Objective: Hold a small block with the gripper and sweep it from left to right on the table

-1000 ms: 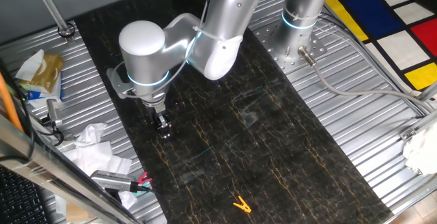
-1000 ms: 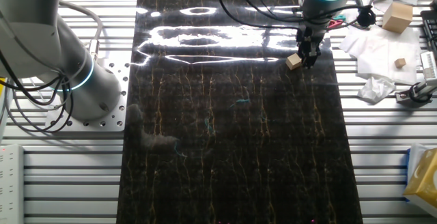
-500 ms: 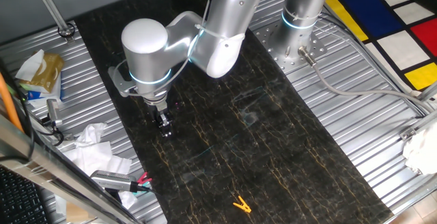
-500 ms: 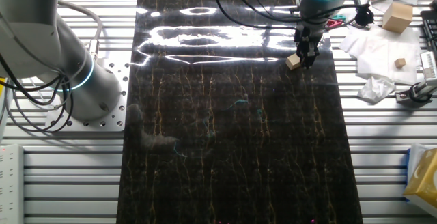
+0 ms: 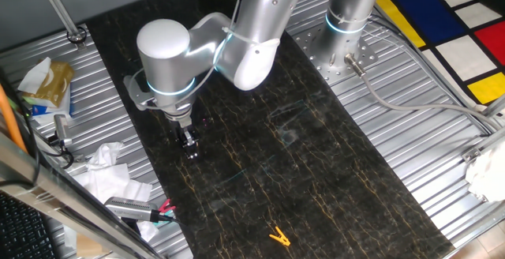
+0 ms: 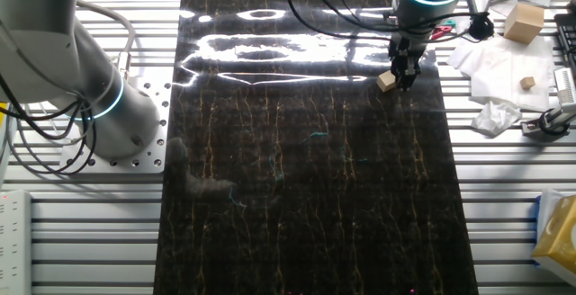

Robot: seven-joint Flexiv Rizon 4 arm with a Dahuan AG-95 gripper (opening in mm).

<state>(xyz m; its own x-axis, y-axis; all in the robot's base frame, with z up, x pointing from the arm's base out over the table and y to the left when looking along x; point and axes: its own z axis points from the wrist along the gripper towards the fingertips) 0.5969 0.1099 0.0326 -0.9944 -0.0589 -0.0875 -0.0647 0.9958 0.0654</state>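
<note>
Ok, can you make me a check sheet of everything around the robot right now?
Surface: the table is black with gold veins and a bright glare near its far end.
Job's things: the small block sits on the table, touching the pincer's tip.
Clutter: a yellow clip on the table; crumpled paper and more wooden blocks on the ribbed metal beside it.
Grippers: the pincer is down at the table beside the block; whether it is clamped is not clear.
Cables: black cables by the second arm's base.
Surroundings: coloured panel floor.
</note>
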